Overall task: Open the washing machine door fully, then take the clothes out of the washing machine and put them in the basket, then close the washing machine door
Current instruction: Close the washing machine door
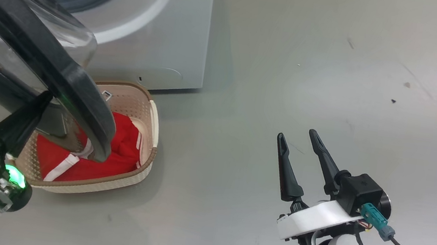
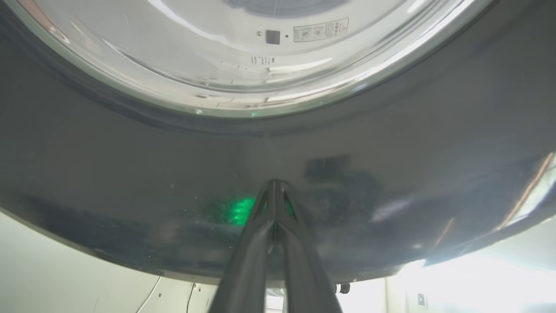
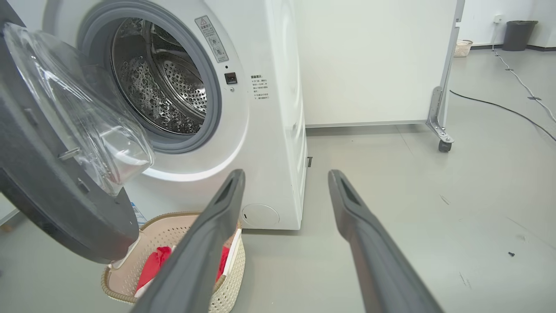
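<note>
Floor (image 1: pixel 278 62) scuffed pale grey beneath splayed right claw (image 1: pixel 296 133); left claw (image 2: pixel 273 184) pinched together against washing machine door (image 2: pixel 130 174).

The white washer (image 1: pixel 163 25) stands at far left, its black-rimmed glass door (image 1: pixel 33 43) swung open toward the near side, overhanging the cream basket (image 1: pixel 132 99) that sits on the floor (image 1: pixel 292 86) just before the machine with the red, white-striped clothes (image 1: pixel 123 147) heaped inside it.
</note>
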